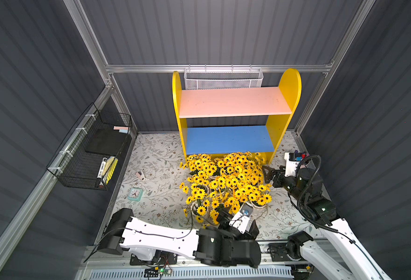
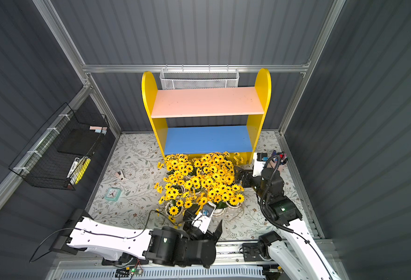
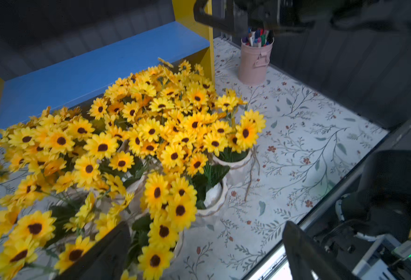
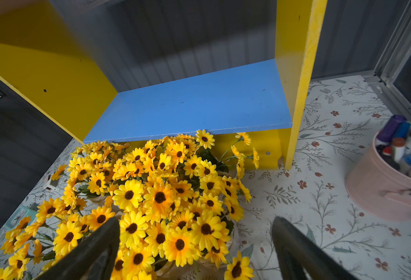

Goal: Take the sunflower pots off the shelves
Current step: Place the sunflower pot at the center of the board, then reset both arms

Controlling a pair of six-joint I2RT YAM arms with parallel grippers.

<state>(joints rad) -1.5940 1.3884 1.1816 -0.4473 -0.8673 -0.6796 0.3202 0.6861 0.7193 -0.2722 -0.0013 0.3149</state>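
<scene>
The shelves point(image 1: 233, 101) point(image 2: 206, 101) stand at the back, with the pink upper board and the blue lower board point(image 4: 199, 106) both bare. The sunflower pots point(image 1: 226, 181) point(image 2: 199, 181) point(image 3: 151, 135) point(image 4: 163, 201) crowd together on the floral mat just in front of the shelves. My left gripper point(image 1: 238, 221) point(image 3: 204, 247) is open at the near edge of the cluster, with blooms of one pot beside one finger. My right gripper point(image 1: 266, 174) point(image 4: 196, 225) is open at the cluster's right side, its fingers near the flowers without closing on them.
A pink cup of pens point(image 3: 255, 63) point(image 4: 391, 179) stands right of the shelves, behind my right arm. A black wire basket point(image 1: 95, 150) hangs on the left wall and a white mesh basket point(image 1: 223, 78) on the back rail. A teal clock point(image 1: 135, 194) lies left of the flowers.
</scene>
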